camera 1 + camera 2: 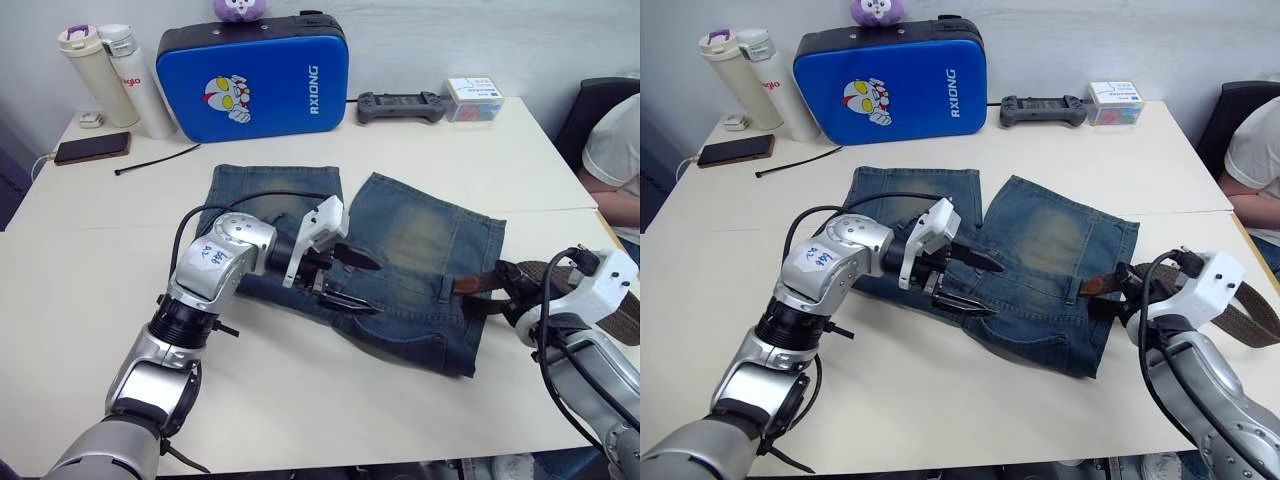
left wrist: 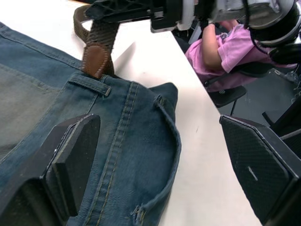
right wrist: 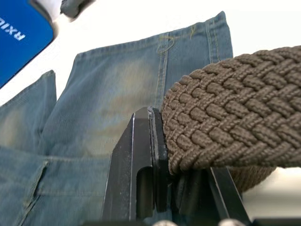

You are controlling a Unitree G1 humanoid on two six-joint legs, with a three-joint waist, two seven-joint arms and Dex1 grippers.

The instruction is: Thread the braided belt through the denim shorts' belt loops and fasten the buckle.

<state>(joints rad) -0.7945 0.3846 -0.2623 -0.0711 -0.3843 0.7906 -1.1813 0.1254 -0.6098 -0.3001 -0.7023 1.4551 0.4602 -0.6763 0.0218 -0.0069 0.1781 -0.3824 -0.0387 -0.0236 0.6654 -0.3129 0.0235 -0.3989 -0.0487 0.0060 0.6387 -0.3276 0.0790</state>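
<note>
We see the surface (image 1: 300, 400) carrying the shorts (image 1: 420, 250), spread flat with the waistband toward us. The belt (image 1: 1250, 315) runs from the waistband's right end off to the right, its tan tip (image 2: 95, 59) at a loop (image 2: 89, 84). Our right end effector (image 1: 510, 290) clamps the belt; our left end effector (image 1: 345, 280) hovers wide over the shorts.

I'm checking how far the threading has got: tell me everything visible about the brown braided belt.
The dark-brown woven braided belt has a smooth tan leather tip. That tip lies at a blue denim belt loop on the faded denim shorts' waistband, at the shorts' right end. The right end effector is shut on the strap near the tip; the rest loops round over the white table's right side. No buckle shows.
</note>
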